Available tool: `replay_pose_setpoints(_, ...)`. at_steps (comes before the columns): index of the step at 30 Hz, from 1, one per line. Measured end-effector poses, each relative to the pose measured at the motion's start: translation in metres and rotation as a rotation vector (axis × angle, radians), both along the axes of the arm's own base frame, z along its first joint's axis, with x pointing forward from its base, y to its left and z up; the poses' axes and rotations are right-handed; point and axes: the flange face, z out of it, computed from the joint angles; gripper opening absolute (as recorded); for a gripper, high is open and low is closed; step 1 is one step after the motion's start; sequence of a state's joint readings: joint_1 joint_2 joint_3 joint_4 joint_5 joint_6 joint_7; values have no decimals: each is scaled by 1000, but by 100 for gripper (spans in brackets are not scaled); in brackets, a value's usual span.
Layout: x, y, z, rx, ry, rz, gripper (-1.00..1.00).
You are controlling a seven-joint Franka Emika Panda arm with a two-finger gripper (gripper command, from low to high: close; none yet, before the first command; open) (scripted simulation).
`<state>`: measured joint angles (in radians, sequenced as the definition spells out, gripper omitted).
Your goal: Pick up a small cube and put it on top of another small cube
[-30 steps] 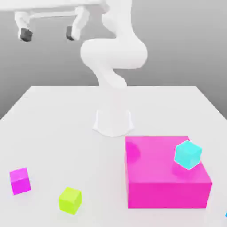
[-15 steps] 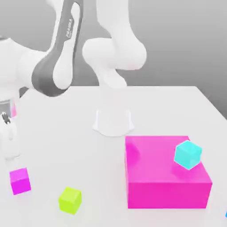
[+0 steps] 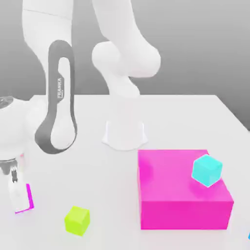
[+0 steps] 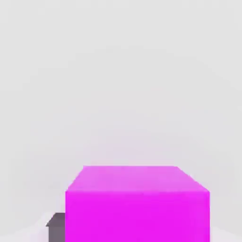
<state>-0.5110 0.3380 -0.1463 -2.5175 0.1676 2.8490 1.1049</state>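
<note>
Grasping step in hand: gripper (image 3: 18, 195) is down at the table (image 3: 195, 117) on the exterior view's left, jaws pinching the small magenta cube (image 3: 28, 197), which sits between the fingers and fills the lower middle of the hand view. Next move, by my judgement: lift straight up, then carry toward the lime cube (image 3: 77, 220) nearby as a likely base.

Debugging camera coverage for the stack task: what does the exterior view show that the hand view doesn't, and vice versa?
Exterior alone: the arm's base, the yellow-green cube, the big magenta block with the cyan cube on it, and the table edges. Hand view alone: a close look at the small magenta cube's top and near face, plus a dark finger pad beside it. Both: the small magenta cube at the gripper.
</note>
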Motion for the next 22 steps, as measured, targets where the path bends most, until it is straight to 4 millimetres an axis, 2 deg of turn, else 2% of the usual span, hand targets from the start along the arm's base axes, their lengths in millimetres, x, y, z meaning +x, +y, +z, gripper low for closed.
replay_pose_setpoints(3,0,1,34,0,0,1,-100)
replay_pose_setpoints(4,4,8,42,1,0,25,-100)
replay_pose_setpoints(9,43,77,67,2,-1,243,-100)
replay_pose_setpoints(14,72,164,86,1,-1,495,-100)
replay_pose_setpoints(16,74,168,73,0,0,511,-100)
replay_pose_setpoints(19,74,169,39,0,0,514,-100)
replay_pose_setpoints(20,73,169,30,0,0,514,100)
replay_pose_setpoints(22,73,169,30,0,0,514,100)
